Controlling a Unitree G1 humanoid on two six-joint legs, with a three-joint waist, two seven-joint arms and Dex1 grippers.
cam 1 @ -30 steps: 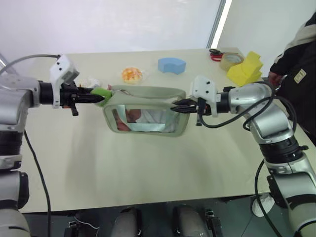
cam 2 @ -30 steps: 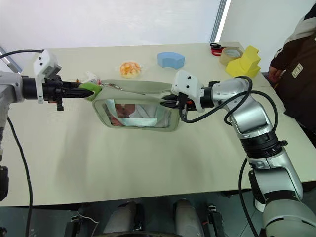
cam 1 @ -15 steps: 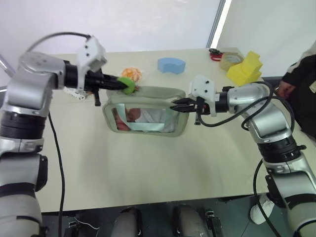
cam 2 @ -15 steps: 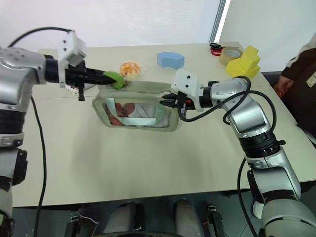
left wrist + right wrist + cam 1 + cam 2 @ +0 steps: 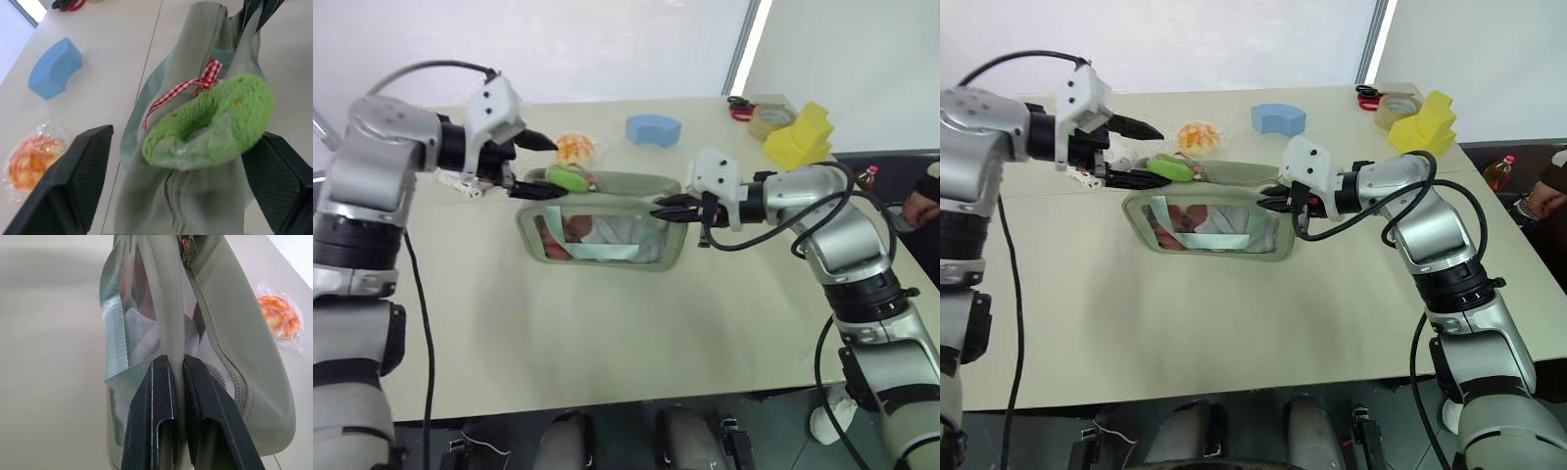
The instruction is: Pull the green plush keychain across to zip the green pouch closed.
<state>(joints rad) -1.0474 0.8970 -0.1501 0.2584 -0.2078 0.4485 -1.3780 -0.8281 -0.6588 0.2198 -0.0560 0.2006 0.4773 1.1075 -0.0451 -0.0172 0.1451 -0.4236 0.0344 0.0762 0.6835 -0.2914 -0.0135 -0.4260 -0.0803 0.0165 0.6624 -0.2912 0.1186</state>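
The green pouch (image 5: 607,235) stands on its side on the table, with reddish and white contents behind its clear window. The green plush keychain (image 5: 566,177) lies on the pouch's top near its left end, tied on by a red-checked ribbon (image 5: 188,87). My left gripper (image 5: 551,168) is open, one black finger (image 5: 78,178) on each side of the plush and neither pressing it. My right gripper (image 5: 658,211) is shut on the pouch's right end, pinching the fabric edge (image 5: 176,340) beside the zipper (image 5: 222,360).
A blue foam block (image 5: 654,129) and an orange wrapped packet (image 5: 575,148) lie behind the pouch. Yellow foam (image 5: 798,135), a tape roll (image 5: 769,119) and red scissors (image 5: 739,108) sit at the far right corner. A person's hand (image 5: 920,204) and a bottle (image 5: 1498,173) are at the right edge.
My left gripper carried the keychain rightward from the pouch's left end, then opened and let it go. The plush now rests on the pouch top. My right gripper kept still.
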